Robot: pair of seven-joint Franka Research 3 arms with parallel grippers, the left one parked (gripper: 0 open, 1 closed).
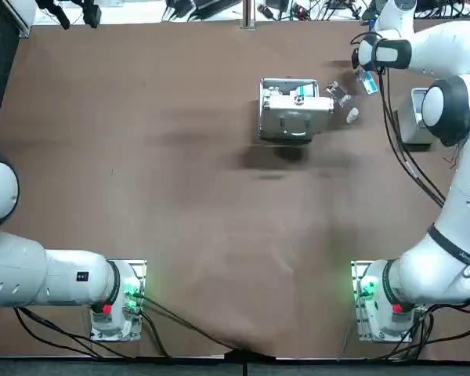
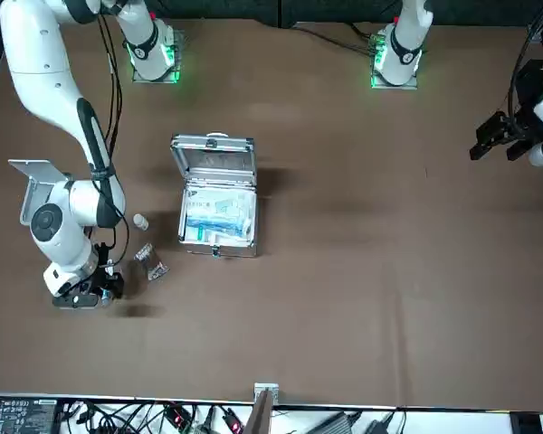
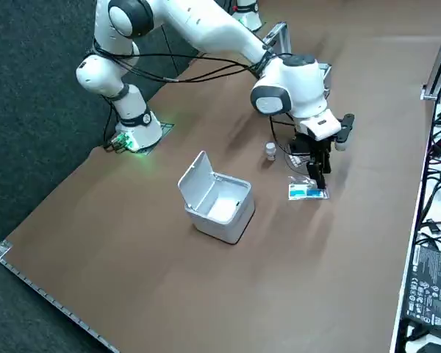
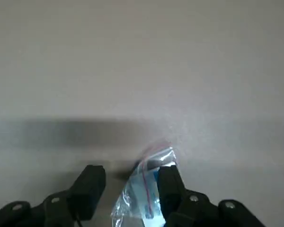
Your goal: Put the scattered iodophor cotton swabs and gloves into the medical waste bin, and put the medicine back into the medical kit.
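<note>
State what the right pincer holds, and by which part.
Nothing yet: the right pincer is open, with the plastic packet loose between its fingers.

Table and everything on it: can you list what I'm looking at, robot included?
medical kit: one, silver, lid open, mid-table
medicine bottle: one, small, white, beside the kit on the working arm's side
clear packet: one, transparent, close to the bottle
zip bag: one, clear with blue contents, on the table at the gripper's fingers
waste bin: one, white, lid up, to the robot's right of the bottle
table: one, brown
right arm: one, white, reaching to the table's far side
right gripper: one, black fingers, open, low over the zip bag
</note>
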